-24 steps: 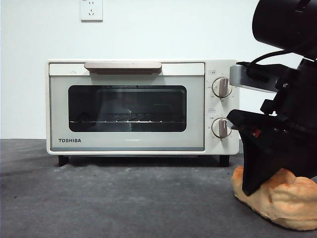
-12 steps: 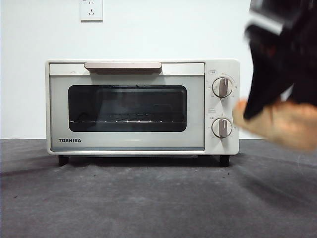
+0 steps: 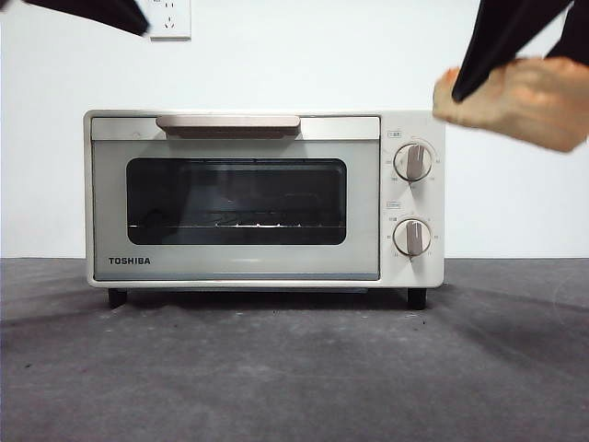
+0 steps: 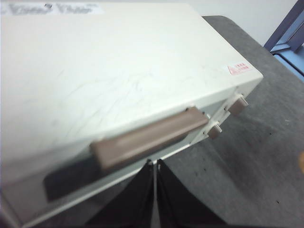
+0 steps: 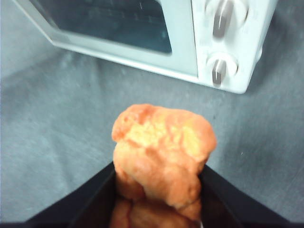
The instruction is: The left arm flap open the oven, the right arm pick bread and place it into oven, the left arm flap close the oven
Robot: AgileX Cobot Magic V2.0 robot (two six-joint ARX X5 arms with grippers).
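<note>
The cream-white oven (image 3: 248,198) stands mid-table with its door closed and its beige handle (image 3: 228,122) at the top. My left gripper (image 4: 155,162) is shut and empty. It hovers above the oven's front edge, its tip just in front of the handle (image 4: 149,137); in the front view it shows only as a dark tip (image 3: 124,17) at the top left. My right gripper (image 5: 159,167) is shut on the golden-orange bread (image 5: 161,137). It holds the bread (image 3: 529,97) in the air to the right of the oven, at about the height of the oven's top.
Two round knobs (image 3: 413,162) sit on the oven's right panel. The grey cloth tabletop (image 3: 276,368) lies in front of the oven. A wall socket (image 3: 170,18) is on the white wall behind. A blue object (image 4: 292,38) stands beyond the table edge.
My right gripper has lifted the bread off the table at the right up to the height of the oven's top. The left arm's tip has come into view at the top left.
</note>
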